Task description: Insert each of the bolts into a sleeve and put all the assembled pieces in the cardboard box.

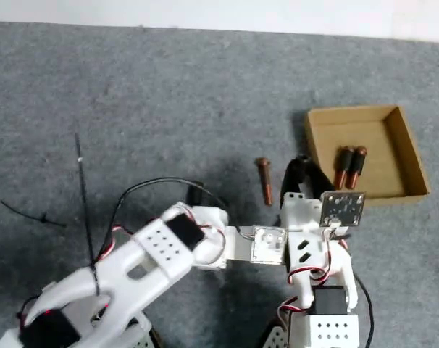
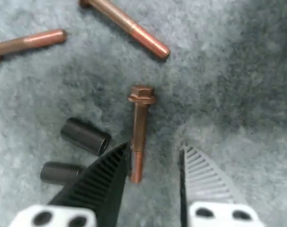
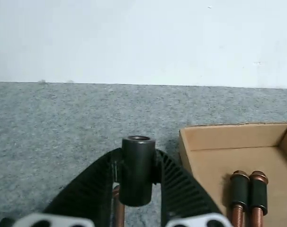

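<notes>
R gripper (image 3: 138,161) holds sleeve (image 3: 138,172) upright; L gripper (image 2: 154,147) straddles bolt (image 2: 139,125), head outward.

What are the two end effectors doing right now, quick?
Left end effector: open around a bolt, not gripping it.
Right end effector: closed, holding a black sleeve.

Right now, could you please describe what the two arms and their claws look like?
The left arm and right arm have white plastic shells with black motors and thin red, black and white cables. The left claw has one black ribbed finger and one grey one; the right claw has two black ribbed fingers. Each sits on a white base.
</notes>
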Robot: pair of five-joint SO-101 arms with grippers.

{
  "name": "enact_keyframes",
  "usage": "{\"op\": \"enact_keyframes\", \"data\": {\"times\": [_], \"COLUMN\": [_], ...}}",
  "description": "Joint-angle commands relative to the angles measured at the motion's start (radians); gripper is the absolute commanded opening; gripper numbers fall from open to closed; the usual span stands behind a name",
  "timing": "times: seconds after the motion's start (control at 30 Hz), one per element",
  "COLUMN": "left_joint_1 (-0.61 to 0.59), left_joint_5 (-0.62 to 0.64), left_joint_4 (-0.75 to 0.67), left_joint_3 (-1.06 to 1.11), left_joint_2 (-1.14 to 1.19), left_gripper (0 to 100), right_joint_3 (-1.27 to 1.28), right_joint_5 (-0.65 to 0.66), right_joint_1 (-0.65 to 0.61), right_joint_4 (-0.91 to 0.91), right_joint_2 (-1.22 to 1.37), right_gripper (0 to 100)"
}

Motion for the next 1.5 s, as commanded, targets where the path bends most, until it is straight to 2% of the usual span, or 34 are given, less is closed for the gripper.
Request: {"op": "enact_keyframes", "data": {"times": [0.0,0.43,0.8,1.47], "left_joint_1": [0.013,0.013,0.021,0.050], "left_joint_5": [-0.012,-0.014,-0.009,-0.006], "left_joint_4": [0.003,-0.028,-0.028,0.018], "left_joint_3": [-0.102,-0.280,-0.283,-0.252], "left_joint_2": [0.114,0.433,0.430,0.292], "left_gripper": [16,16,16,16], "right_joint_3": [0.101,0.101,0.097,0.104], "right_joint_5": [0.012,0.012,0.012,0.005], "right_joint_1": [0.007,0.007,0.010,0.317], "right_joint_4": [-0.004,-0.004,-0.004,-0.001], "right_joint_2": [-0.022,-0.022,-0.022,-0.022], "right_gripper": [0.5,0.5,0.5,0.5]}}
